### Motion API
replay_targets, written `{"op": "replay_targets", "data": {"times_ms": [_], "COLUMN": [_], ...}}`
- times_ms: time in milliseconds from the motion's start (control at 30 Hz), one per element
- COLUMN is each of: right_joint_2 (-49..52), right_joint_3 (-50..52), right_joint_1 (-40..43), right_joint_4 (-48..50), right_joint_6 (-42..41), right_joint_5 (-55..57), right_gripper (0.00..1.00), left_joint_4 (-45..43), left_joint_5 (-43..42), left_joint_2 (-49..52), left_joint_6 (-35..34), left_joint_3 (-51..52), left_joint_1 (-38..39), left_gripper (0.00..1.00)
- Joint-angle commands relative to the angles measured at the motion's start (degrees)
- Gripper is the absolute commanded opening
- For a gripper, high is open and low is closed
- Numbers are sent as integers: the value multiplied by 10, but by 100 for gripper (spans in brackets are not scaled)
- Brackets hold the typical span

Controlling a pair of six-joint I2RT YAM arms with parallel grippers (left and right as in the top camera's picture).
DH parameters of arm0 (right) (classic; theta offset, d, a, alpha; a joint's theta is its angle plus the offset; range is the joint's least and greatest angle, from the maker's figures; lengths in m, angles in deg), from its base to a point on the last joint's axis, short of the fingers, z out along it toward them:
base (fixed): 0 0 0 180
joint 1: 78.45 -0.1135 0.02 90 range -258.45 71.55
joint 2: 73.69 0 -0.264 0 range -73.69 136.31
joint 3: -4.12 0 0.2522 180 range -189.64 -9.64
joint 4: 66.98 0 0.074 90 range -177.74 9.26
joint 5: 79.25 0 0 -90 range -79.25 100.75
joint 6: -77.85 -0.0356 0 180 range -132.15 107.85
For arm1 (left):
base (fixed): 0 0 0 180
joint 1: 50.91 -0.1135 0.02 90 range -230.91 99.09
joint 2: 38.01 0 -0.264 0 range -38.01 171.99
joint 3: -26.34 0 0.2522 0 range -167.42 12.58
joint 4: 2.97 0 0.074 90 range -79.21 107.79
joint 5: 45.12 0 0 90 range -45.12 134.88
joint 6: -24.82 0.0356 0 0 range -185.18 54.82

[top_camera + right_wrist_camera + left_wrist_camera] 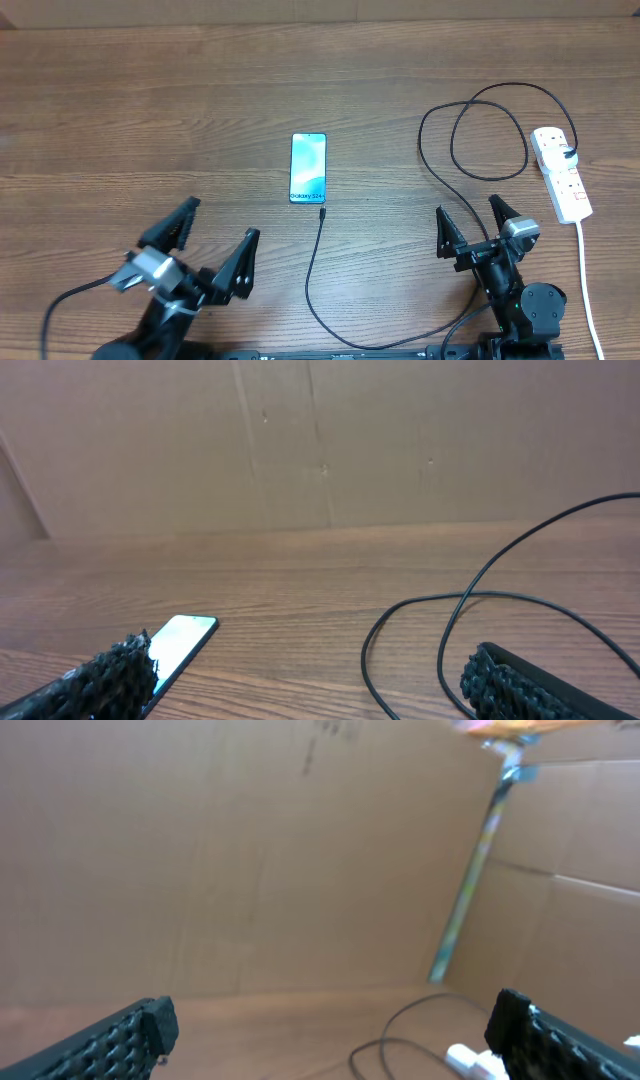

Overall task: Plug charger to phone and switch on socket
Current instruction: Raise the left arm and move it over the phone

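Note:
The phone (308,168) lies flat at the table's middle, its blue screen up; the right wrist view catches it too (180,640). The charger (310,270) is a thin black cable whose plug tip (322,214) rests just short of the phone's near end, apart from it. It runs along the front edge and loops at the right (480,130) up to the socket (560,175), a white strip with a black plug in it. My left gripper (222,222) stands open at front left, holding nothing. My right gripper (468,207) is open beside the cable loops, also holding nothing.
A white cord (588,280) runs from the socket toward the front right edge. A cardboard wall (250,850) closes off the table's far side. In the left wrist view the cable loops (400,1020) and the socket (470,1060) show low between the fingers.

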Motion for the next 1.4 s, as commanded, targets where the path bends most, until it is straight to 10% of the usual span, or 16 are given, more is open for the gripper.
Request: {"op": "replay_targets", "data": {"times_ms": [0, 700, 1367], "right_joint_2": [-5, -5, -5], "right_joint_3": [6, 6, 6], "right_joint_1": [-2, -2, -2], "right_joint_4": [4, 4, 4], "right_joint_6": [2, 2, 2], "right_joint_5": [5, 5, 5], "right_gripper": [100, 100, 100], "left_joint_4": [33, 771, 919], "left_joint_5": [-24, -92, -149], "left_joint_2": [61, 722, 992], "left_joint_6": [13, 118, 97], "left_joint_3": [-118, -958, -978], "left_joint_1": [-3, -2, 45], "left_gripper": [100, 100, 87]}}
